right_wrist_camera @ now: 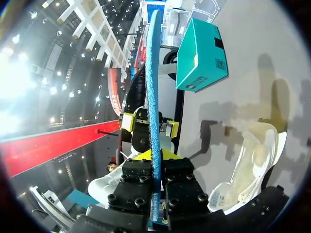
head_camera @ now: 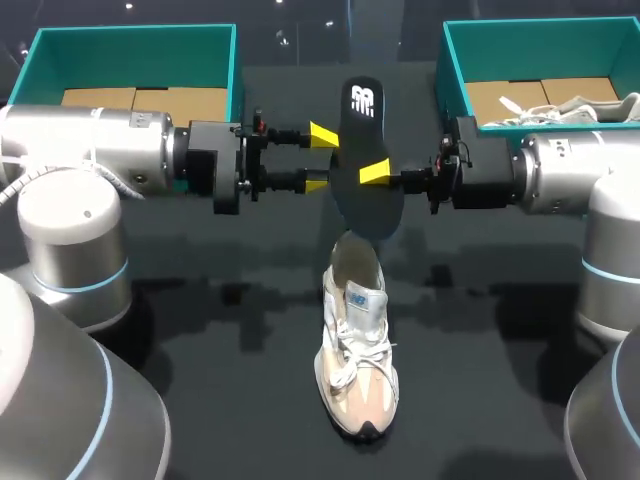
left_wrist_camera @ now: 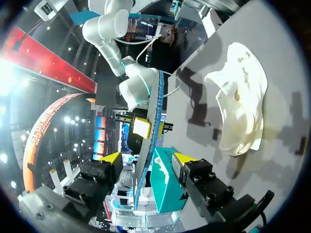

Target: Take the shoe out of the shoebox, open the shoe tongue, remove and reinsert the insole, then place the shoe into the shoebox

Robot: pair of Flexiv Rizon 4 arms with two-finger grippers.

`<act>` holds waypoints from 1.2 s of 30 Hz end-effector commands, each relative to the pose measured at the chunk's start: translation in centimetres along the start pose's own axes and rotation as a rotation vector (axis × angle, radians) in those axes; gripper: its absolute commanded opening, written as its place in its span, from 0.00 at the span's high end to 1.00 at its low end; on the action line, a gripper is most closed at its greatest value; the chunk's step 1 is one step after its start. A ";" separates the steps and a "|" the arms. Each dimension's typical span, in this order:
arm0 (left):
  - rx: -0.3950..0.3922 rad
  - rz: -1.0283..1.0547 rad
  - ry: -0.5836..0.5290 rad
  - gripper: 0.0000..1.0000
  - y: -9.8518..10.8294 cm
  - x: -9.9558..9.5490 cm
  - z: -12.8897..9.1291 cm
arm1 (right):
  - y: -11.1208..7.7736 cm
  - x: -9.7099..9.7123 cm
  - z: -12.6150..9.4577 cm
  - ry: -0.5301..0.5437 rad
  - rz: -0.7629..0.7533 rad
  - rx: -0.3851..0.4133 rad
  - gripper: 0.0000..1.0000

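Black insole (head_camera: 362,150) hangs edge-on over the sneaker (head_camera: 357,350) on the table, clamped by the right gripper (head_camera: 376,172) — probably for a handover. The left gripper (head_camera: 320,159) straddles its other edge, fingers spread — no longer gripping.

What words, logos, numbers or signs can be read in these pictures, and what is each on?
On the insole: a white emblem, no legible word to quote.
On the tongue of the shoe: a blue label, print too small to read.
On the side of the box: a black square code and a black patch, unreadable.
Nothing else legible.
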State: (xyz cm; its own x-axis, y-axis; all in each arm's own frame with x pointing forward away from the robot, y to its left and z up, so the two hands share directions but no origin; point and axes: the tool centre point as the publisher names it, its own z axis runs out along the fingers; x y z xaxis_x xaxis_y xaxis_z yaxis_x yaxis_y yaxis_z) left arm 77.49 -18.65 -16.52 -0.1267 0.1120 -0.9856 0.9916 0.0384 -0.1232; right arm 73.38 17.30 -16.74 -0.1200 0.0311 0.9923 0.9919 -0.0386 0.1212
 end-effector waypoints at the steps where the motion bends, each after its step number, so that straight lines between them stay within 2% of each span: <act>1: -0.020 -0.097 0.123 0.00 -1.1 0.1 -3.4 | -0.3 -0.1 -0.9 0.013 -0.007 -0.019 1.00; 14: -0.020 -0.097 0.123 0.00 -1.1 0.1 -3.4 | -0.1 -0.1 -1.0 0.020 -0.011 -0.019 1.00; 16: -0.020 -0.097 0.123 0.00 -1.1 0.1 -3.4 | 0.5 -0.3 -0.8 0.029 -0.027 -0.017 1.00; 21: -0.103 -0.283 0.199 0.00 -0.3 1.0 -4.4 | 2.0 -0.8 -1.1 0.016 -0.077 -0.051 1.00; 24: -0.118 -0.392 0.231 0.00 -0.1 1.2 -5.4 | 2.4 -0.6 -1.7 0.013 -0.112 -0.078 1.00; 26: -0.110 -0.551 0.296 0.00 0.1 1.5 -5.8 | 2.5 -0.4 -2.0 -0.002 -0.139 -0.087 1.00; 27: -0.143 -0.594 0.342 0.00 0.4 1.8 -5.9 | 2.5 -0.3 -2.1 -0.001 -0.156 -0.084 1.00; 28: -0.207 -0.562 0.387 0.00 0.3 2.1 -6.1 | 2.5 -0.2 -2.1 0.000 -0.165 -0.077 1.00; 36: -0.207 -0.562 0.387 0.00 0.3 2.1 -6.1 | 2.5 -0.2 -2.1 -0.006 -0.173 -0.066 1.00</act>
State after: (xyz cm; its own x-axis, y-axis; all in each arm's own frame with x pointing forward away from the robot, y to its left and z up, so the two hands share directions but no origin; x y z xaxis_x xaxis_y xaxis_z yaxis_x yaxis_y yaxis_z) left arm 77.43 -12.06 -18.53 -0.6492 0.3194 -0.6903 0.7572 0.3571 -0.5469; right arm 75.85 15.10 -16.56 -0.2882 0.0487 0.9563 0.9515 -0.0975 0.2917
